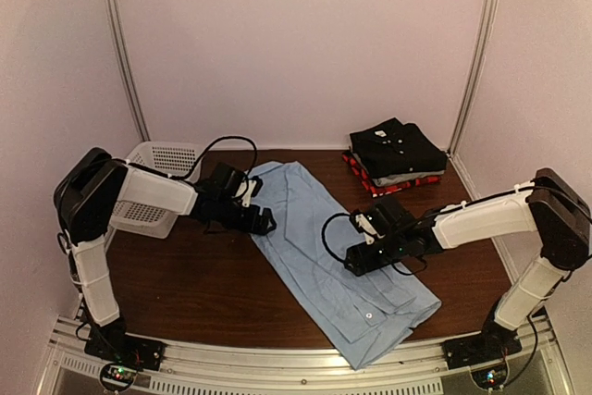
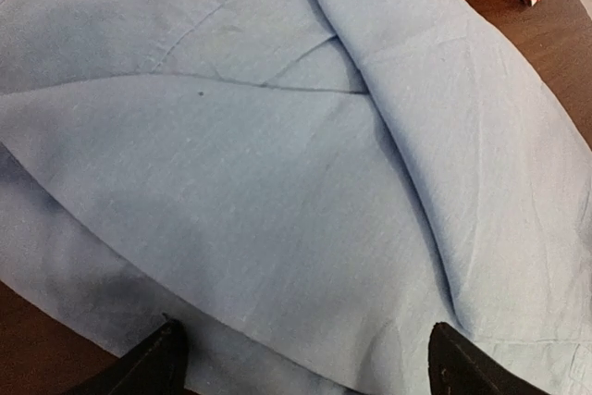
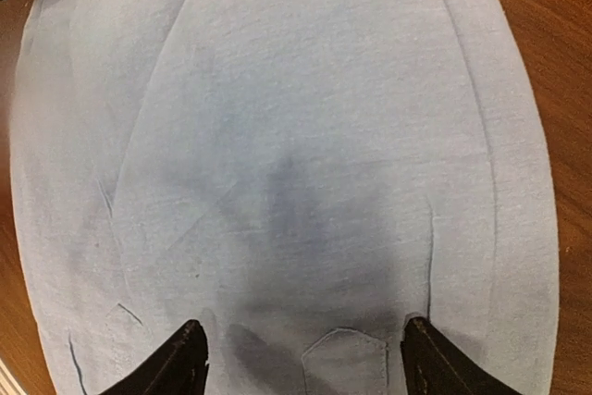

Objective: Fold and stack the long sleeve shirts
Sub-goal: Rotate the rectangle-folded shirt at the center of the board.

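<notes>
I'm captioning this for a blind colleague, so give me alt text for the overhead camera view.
A light blue button-up shirt lies diagonally across a dark brown wooden table, with the open left gripper and open right gripper over it. Behind sit a stack of folded black, grey and red-plaid shirts and a white plastic mesh basket.

Twin machines: the left robot arm [image 1: 153, 193] and right robot arm [image 1: 486, 219] wear smooth white plastic shells between bulky black joint housings. Thin black cables [image 1: 217, 143] loop beside each wrist. The black left gripper [image 2: 301, 358] and black right gripper [image 3: 301, 358] end in tapered, wedge-shaped fingertips [image 2: 153, 367]. Small coloured lights glow on the black bases [image 1: 111, 344].
</notes>
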